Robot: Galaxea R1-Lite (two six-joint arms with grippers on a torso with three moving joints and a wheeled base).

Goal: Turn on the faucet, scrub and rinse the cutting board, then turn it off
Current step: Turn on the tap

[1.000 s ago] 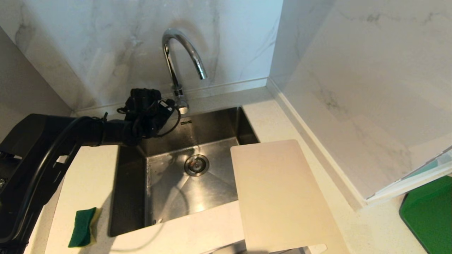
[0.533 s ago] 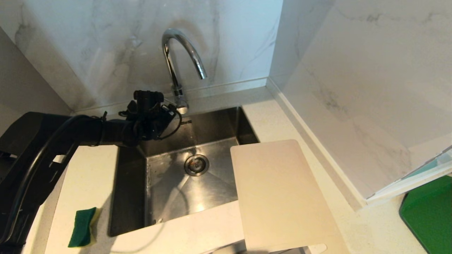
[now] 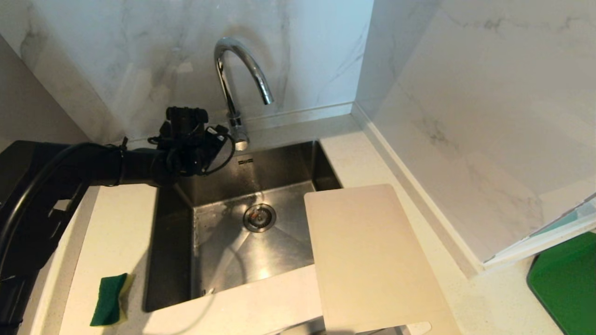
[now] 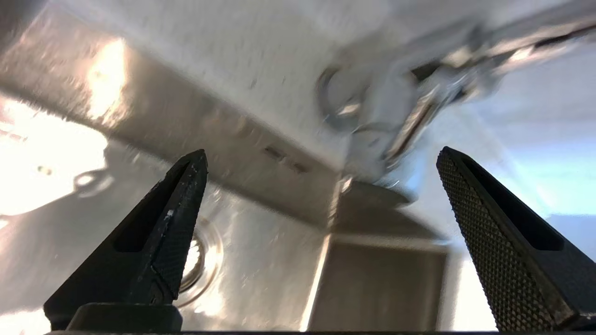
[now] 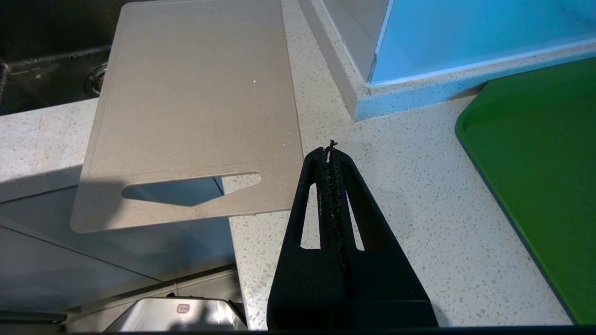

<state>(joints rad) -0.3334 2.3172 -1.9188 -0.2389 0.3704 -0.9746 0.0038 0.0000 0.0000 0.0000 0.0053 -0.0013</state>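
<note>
The chrome faucet (image 3: 242,70) arches over the back of the sink, and no water shows at its spout. My left gripper (image 3: 209,139) hovers just left of the faucet's base, over the sink's back left corner. In the left wrist view the left gripper (image 4: 321,150) is open and empty, with the blurred faucet base (image 4: 372,121) ahead of it between the fingers' lines. The cream cutting board (image 3: 372,260) lies flat on the counter right of the sink, overhanging the sink and the front edge. My right gripper (image 5: 330,151) is shut and empty, parked just right of the cutting board's (image 5: 195,102) slotted end.
A green and yellow sponge (image 3: 109,299) lies on the counter left of the steel sink (image 3: 223,260). A dark green tray (image 3: 565,284) sits at the far right beside a marble wall corner. The drain (image 3: 259,217) is in the middle of the basin.
My left arm has drawn a little to the left and slightly up, away from the faucet's base, with the fingers still open. Board, sponge and right gripper have not moved.
</note>
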